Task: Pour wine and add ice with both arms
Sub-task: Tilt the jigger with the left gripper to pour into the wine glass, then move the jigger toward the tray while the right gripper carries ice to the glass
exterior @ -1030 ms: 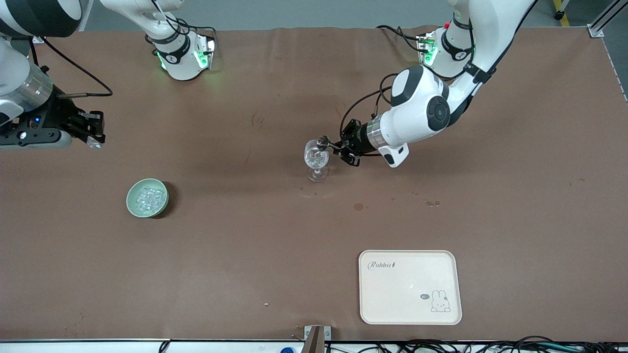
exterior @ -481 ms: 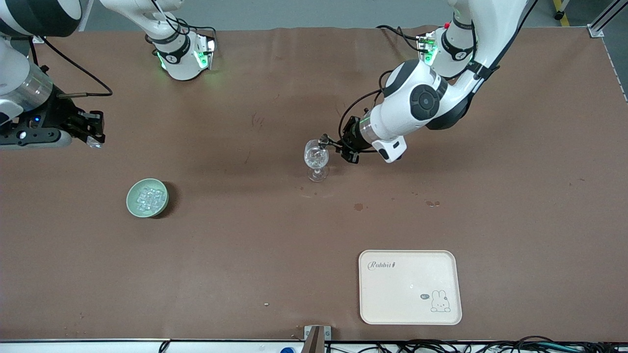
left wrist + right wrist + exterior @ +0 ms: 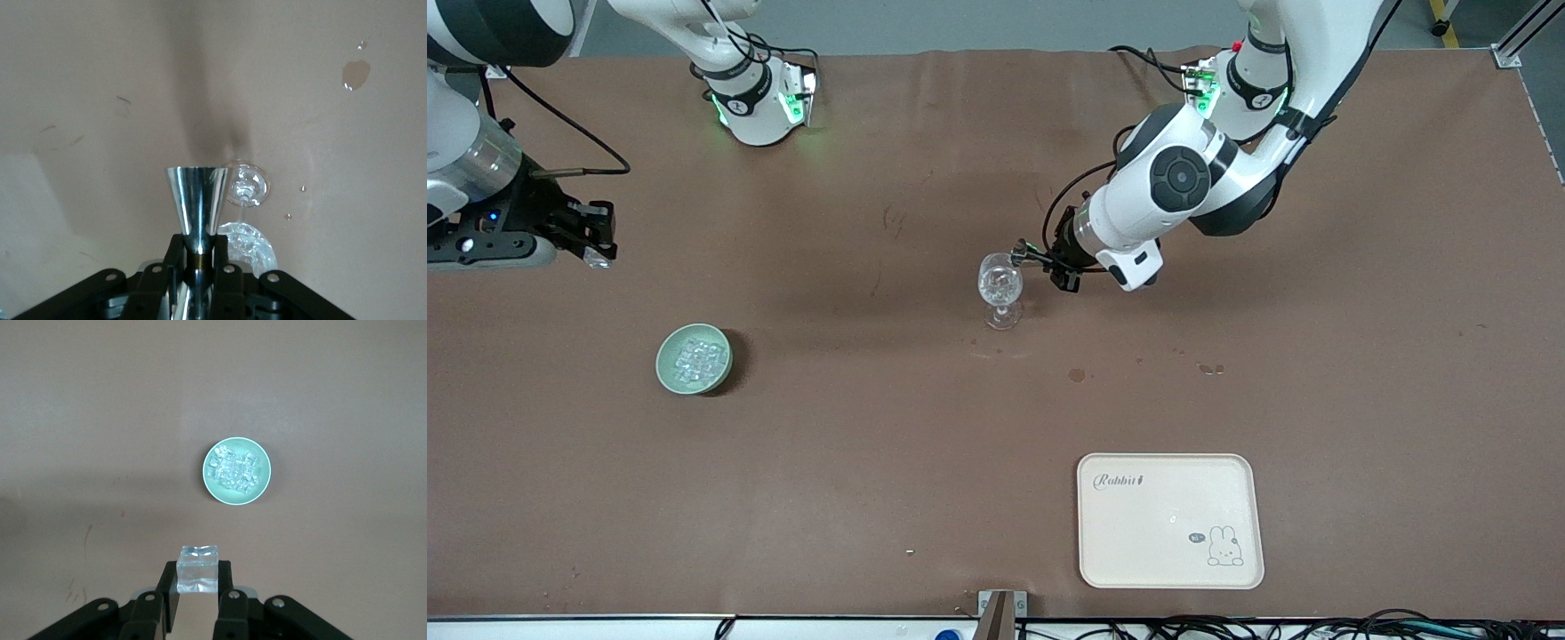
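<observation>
Two arms work one table. The right gripper (image 3: 591,242) hangs over bare brown table (image 3: 854,427) at the right arm's end, its fingers clamped on one ice cube (image 3: 198,569). One pale green bowl (image 3: 694,358), nearer the front camera than that gripper, holds a heap of ice (image 3: 696,357) — too jumbled to count. One stemmed glass (image 3: 1001,289) stands mid-table with ice glinting in its bowl. The left gripper (image 3: 1040,260) sits just beside the glass rim, closed on the stem of one metal measuring cup (image 3: 197,203). One cream tray (image 3: 1169,520), nearest the front camera, reads "Rabbit" — with a small rabbit drawing.
</observation>
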Robot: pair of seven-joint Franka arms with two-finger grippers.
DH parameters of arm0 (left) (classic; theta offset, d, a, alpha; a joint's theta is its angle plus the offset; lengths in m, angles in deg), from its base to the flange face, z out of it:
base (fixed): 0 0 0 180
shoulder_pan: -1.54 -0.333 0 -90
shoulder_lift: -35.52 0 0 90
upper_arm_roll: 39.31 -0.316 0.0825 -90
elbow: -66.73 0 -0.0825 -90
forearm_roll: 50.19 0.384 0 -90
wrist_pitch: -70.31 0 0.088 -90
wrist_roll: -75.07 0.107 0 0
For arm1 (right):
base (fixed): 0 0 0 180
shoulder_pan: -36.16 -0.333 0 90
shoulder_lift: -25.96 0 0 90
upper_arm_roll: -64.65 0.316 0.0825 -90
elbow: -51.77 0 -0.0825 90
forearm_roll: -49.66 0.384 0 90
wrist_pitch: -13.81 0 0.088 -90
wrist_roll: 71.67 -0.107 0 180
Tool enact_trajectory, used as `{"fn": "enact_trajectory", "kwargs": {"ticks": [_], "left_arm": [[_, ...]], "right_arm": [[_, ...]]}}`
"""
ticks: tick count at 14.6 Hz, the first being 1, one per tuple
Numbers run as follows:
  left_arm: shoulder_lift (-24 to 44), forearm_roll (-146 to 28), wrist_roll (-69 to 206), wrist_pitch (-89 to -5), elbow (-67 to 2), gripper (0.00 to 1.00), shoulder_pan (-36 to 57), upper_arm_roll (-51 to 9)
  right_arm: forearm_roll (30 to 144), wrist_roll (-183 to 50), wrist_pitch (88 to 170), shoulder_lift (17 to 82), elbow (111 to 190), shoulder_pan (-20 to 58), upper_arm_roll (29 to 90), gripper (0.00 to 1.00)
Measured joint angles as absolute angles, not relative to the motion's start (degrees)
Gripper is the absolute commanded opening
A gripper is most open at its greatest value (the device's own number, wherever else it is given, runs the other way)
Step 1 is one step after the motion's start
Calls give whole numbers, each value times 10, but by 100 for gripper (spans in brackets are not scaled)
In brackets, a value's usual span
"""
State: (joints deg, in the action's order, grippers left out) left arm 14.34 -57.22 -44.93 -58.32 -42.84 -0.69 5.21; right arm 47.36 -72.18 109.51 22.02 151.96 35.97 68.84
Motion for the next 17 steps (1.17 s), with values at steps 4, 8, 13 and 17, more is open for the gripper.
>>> {"fn": "enact_trajectory", "kwargs": {"ticks": [4,8,13,17], "left_arm": [[136,-531,-498,-569,-413,0,9,52],[126,-528,-504,-555,-396,0,18,50],[123,-528,-504,-554,-390,0,17,47],[83,-530,-493,-554,-369,0,11,45]], "right_arm": [[474,-722,1095,220,1520,360,688,6],[474,-722,1095,220,1520,360,688,7],[474,-722,1095,220,1520,360,688,7],[474,-722,1095,220,1520,360,688,7]]}}
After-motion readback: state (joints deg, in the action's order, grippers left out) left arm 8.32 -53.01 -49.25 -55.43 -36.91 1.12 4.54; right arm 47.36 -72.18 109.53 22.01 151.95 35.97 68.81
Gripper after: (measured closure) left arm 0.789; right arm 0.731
